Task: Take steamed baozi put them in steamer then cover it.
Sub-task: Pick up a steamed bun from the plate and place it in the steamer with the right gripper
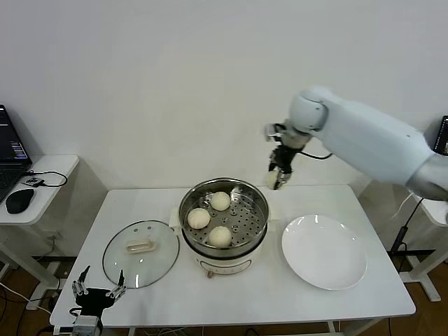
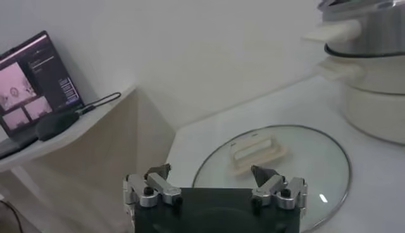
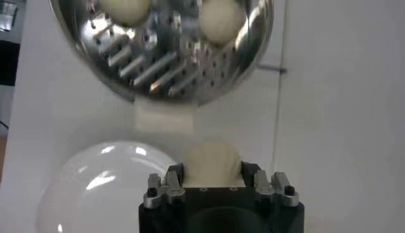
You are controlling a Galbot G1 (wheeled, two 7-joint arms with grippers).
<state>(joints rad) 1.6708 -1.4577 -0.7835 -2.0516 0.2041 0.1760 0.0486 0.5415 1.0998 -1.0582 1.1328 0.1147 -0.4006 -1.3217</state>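
Note:
The steamer (image 1: 260, 210) stands mid-table with three baozi (image 1: 220, 236) on its perforated tray; two show in the right wrist view (image 3: 219, 19). My right gripper (image 1: 278, 180) is raised behind the steamer's far right rim, shut on the fourth baozi (image 3: 212, 163), which fills the gap between its fingers. The cover (image 1: 141, 253), clear glass with a cream bar handle, lies flat on the table left of the steamer. My left gripper (image 1: 98, 290) is open and empty, low at the table's front left edge, just before the cover (image 2: 278, 158).
An empty white plate (image 1: 324, 250) lies right of the steamer. A side desk with a laptop (image 1: 10, 155) and mouse (image 1: 19, 200) stands at the far left. The white wall is close behind the table.

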